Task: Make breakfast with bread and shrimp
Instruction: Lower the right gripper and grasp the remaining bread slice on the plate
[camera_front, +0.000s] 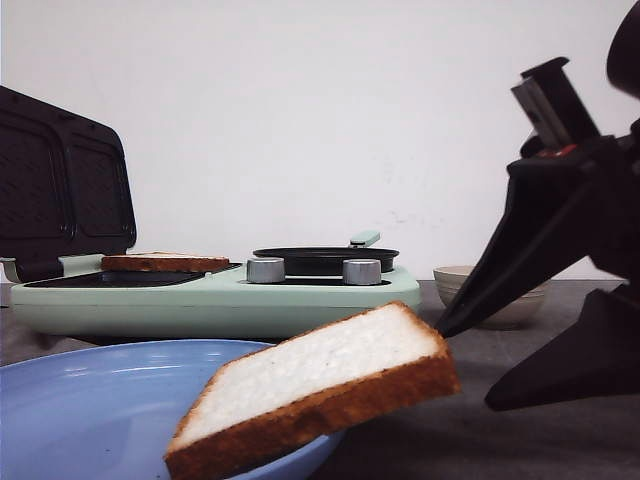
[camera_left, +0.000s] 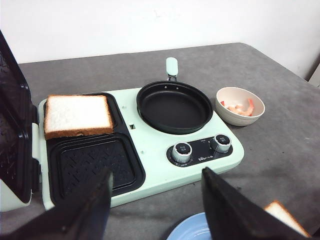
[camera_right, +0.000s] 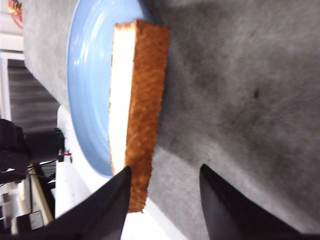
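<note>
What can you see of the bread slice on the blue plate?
The slice is square, with a soft white face and golden-brown crust. It lies tilted, one end on the blue plate's rim, the other raised over the grey table. The right gripper is open around its raised edge; one finger tip meets its top corner.

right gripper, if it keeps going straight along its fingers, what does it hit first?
Probably the bread slice tilted on the blue plate. The right gripper is open, one fingertip at the slice's corner; exact depth is unclear.
</note>
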